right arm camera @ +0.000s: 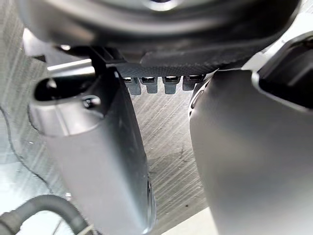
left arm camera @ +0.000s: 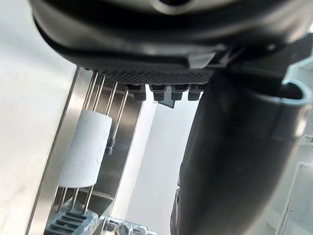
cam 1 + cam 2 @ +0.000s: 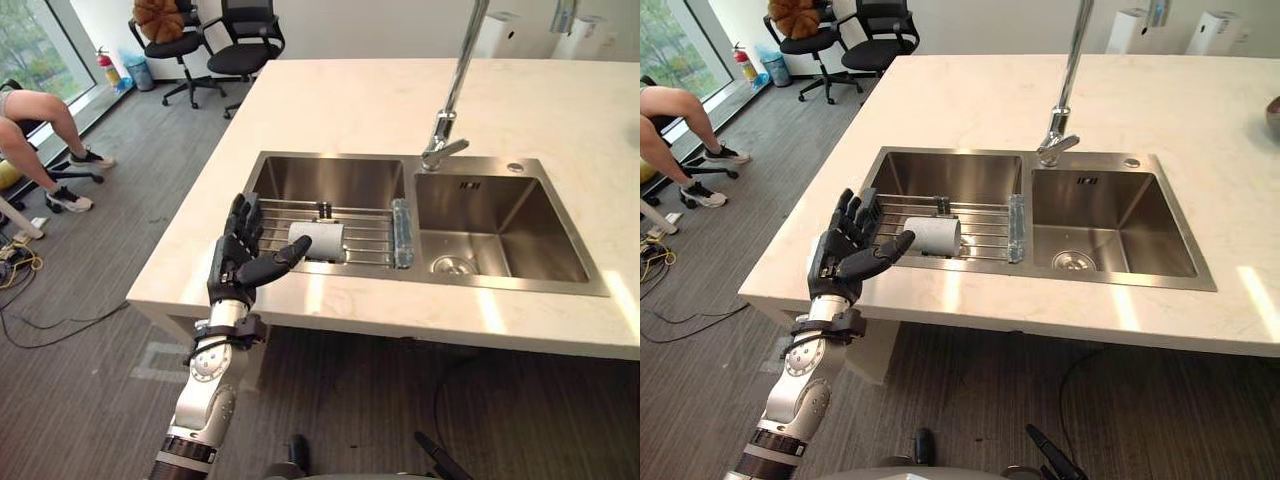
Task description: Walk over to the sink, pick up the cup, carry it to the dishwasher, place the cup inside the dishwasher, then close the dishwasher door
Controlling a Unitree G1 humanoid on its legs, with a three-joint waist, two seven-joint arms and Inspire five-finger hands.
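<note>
A pale cylindrical cup (image 3: pixel 318 240) lies on its side on a wire rack (image 3: pixel 370 235) across the left basin of the steel sink (image 3: pixel 500 165). My left hand (image 3: pixel 237 262) is raised over the counter's front edge just left of the cup, open, with its fingers spread and its thumb stretched toward the cup. It holds nothing. The left wrist view shows the cup (image 2: pixel 85 147) on the rack bars past the fingers (image 2: pixel 164 92), apart from them. My right hand (image 1: pixel 161 29) hangs over grey floor, open and holding nothing.
A tall faucet (image 3: pixel 445 130) stands between the two basins. The pale countertop (image 3: pixel 350 100) stretches behind the sink. Office chairs (image 3: pixel 245 45) stand at the far left, and a seated person's legs (image 3: pixel 40 130) show by the window.
</note>
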